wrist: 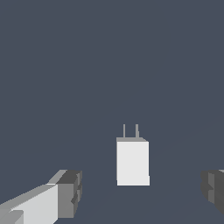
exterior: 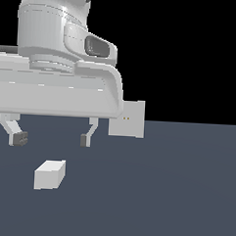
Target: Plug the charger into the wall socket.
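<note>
White on slate grey: I see the charger point(exterior: 50, 174) as a small pale block lying on the dark desk point(exterior: 175, 191), toward the exterior view's left and nearer the camera than anything else on the surface. My pincer point(exterior: 51, 137) hangs above and slightly behind it, spread wide, with nothing between its two fingers; one dark-padded fingertip point(exterior: 18, 138) sits toward the exterior view's left and the other point(exterior: 84, 140) toward the right, and neither touches the block. The bulky light-grey hand and wrist of the arm point(exterior: 59, 63) fill the upper left of that view.

Farther back, the wall socket point(exterior: 127, 119) stands upright as a flat white square plate, its lower edge on the desk, its left portion hidden behind the arm's hand. Two tiny yellowish dots mark its face. It is well apart from the charger.

In the wrist view, the charger point(wrist: 132, 162) appears as a white block with two thin grey prongs point(wrist: 131, 131) projecting from one end. The pincer point(wrist: 142, 192) brackets it loosely: one finger pad point(wrist: 70, 192) shows on one side and the second pad point(wrist: 213, 190) at the opposite edge of the picture, with clear desk point(wrist: 109, 65) surface visible between each pad and the block. The socket does not appear in this view.
</note>
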`<state>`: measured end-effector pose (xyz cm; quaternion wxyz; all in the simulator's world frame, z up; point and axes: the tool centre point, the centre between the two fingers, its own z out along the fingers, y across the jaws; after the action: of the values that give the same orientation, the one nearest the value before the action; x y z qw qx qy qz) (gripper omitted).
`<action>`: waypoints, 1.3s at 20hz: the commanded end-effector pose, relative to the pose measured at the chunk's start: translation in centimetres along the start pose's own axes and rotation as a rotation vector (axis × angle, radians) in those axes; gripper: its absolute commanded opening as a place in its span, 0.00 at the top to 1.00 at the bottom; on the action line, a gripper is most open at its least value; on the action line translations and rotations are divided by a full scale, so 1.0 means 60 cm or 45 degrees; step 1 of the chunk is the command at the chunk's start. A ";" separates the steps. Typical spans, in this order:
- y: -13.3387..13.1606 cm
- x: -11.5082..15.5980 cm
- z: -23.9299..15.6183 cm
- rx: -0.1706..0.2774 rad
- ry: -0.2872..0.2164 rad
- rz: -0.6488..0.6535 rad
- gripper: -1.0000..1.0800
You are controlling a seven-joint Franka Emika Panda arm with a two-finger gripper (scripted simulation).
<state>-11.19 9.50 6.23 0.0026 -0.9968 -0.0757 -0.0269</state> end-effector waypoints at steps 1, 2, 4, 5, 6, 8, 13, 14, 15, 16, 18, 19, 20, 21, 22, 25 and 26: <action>0.000 0.000 0.003 0.000 0.000 0.000 0.04; 0.000 -0.001 0.006 0.000 0.000 0.000 0.04; 0.000 -0.001 0.015 0.000 0.000 0.000 0.04; 0.000 -0.002 0.021 0.000 0.000 0.000 0.04; 0.000 -0.003 0.028 0.000 0.000 0.000 0.04; 0.000 -0.004 0.043 -0.001 0.001 0.000 0.04; 0.000 -0.006 0.074 -0.001 0.001 0.000 0.04; 0.000 -0.006 0.078 -0.001 0.001 0.000 0.04; 0.000 -0.006 0.081 -0.001 0.001 0.000 0.04; 0.000 -0.006 0.083 -0.001 0.001 0.000 0.04; 0.000 -0.006 0.084 -0.002 0.002 0.000 0.04; 0.000 -0.006 0.084 -0.002 0.002 0.000 1.00; 0.000 -0.006 0.084 -0.002 0.002 0.000 1.00; 0.000 -0.006 0.084 -0.002 0.002 0.000 1.00; 0.000 -0.006 0.084 -0.002 0.002 0.000 1.00; 0.000 -0.006 0.084 -0.002 0.002 0.000 1.00; 0.000 -0.006 0.084 -0.002 0.002 0.000 1.00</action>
<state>-11.29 9.50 1.20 0.0019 -0.9967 -0.0758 -0.0275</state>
